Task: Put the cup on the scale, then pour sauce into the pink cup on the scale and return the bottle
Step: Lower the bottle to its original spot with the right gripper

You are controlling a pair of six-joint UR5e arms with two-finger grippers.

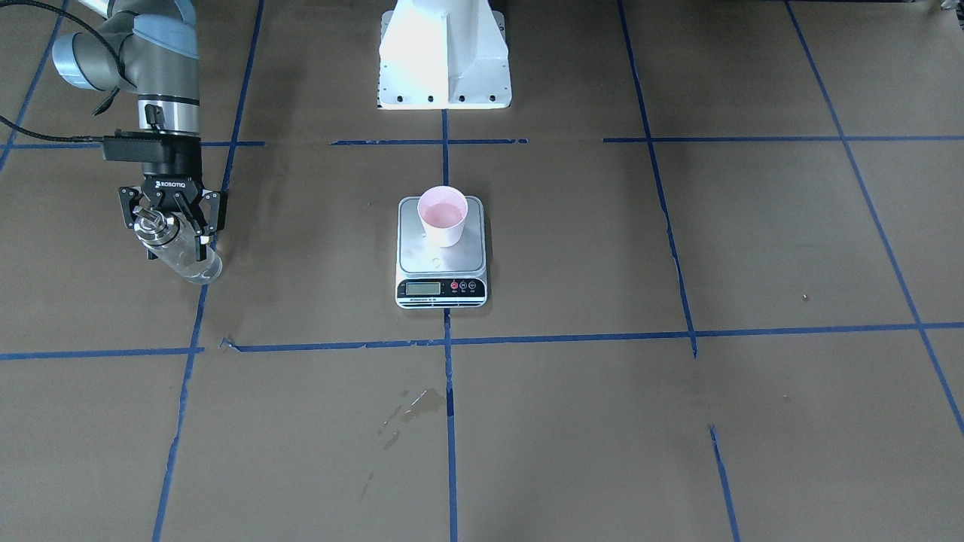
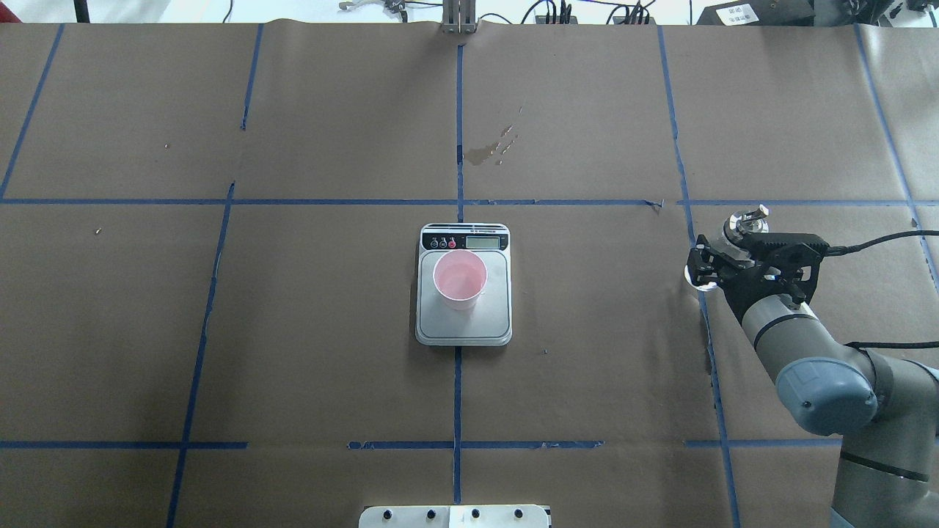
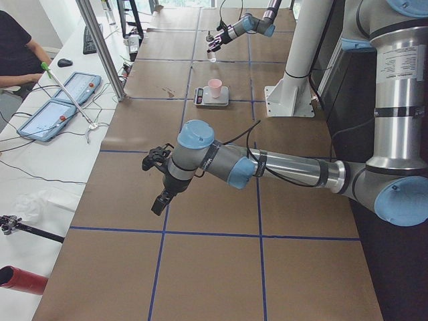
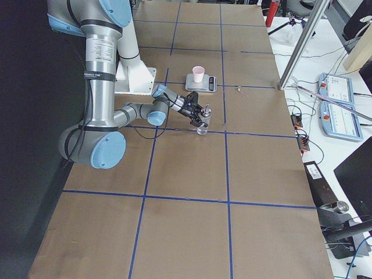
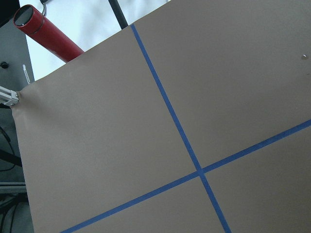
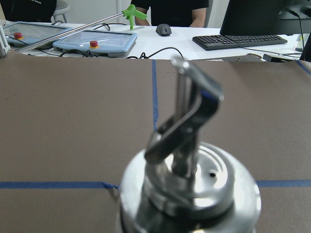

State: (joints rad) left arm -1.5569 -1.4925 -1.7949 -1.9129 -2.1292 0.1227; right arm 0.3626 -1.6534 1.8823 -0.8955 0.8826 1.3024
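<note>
The pink cup (image 1: 444,214) stands upright on the back half of the scale (image 1: 418,256), with a faint darker patch inside it. The clear glass bottle (image 1: 184,256) is held tilted above the brown paper, well off to the robot's right. My right gripper (image 1: 169,232) is closed on the bottle and holds it, a finger on each side. The right wrist view looks over the metal pour spout (image 6: 189,145) from close up. My left gripper (image 3: 160,200) hangs over the table's left end, far from everything; I cannot tell its state.
The white robot base (image 1: 444,60) stands behind the scale. A wet stain (image 1: 414,406) marks the paper on the operators' side. A red cylinder (image 5: 46,34) lies beyond the table's left end. A person (image 3: 13,53) sits at the side desk with tablets.
</note>
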